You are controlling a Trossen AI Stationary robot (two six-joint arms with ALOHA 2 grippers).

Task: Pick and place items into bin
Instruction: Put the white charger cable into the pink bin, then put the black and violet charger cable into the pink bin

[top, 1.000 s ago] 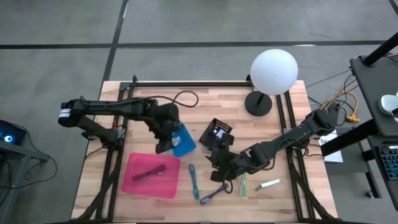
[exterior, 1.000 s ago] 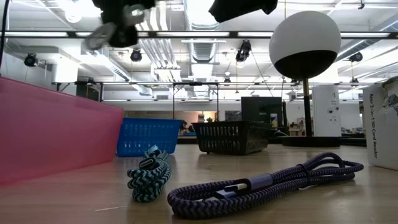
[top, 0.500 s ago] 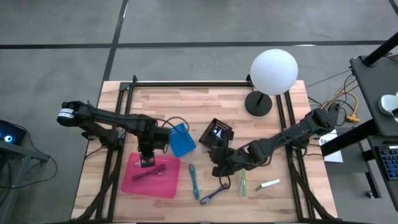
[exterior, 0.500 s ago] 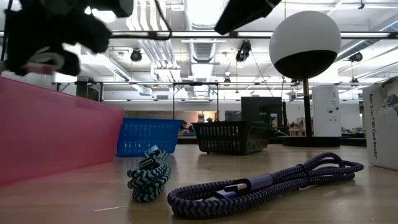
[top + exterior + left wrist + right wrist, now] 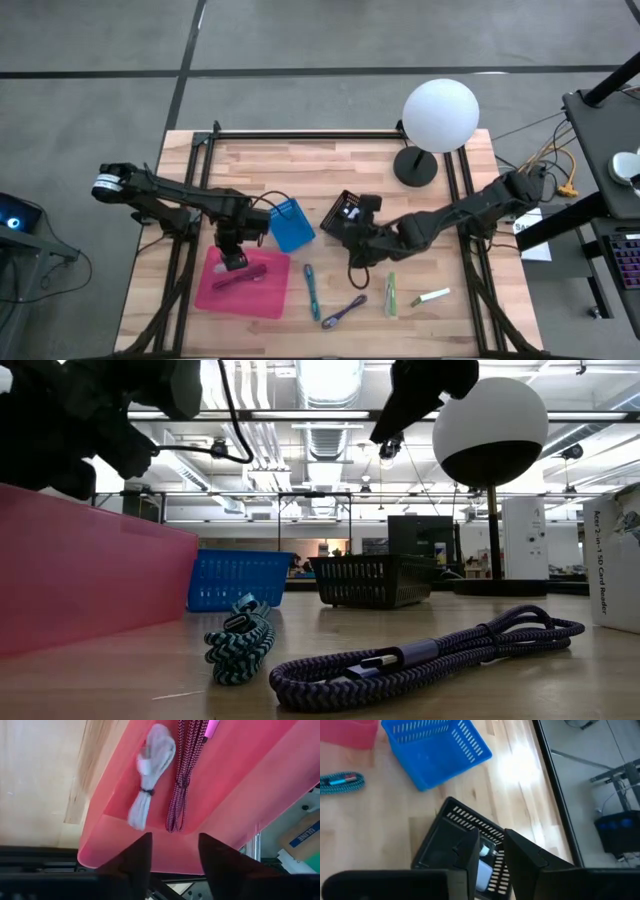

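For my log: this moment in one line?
left end effector: open, over pink bin | right end effector: mostly closed, over black basket

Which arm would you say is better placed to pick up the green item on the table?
Right. Its end effector hangs over the black basket, near the green item; the left end effector is over the pink bin, farther off.

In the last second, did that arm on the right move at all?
Yes. The right gripper pulled back from the purple cable toward the black basket.
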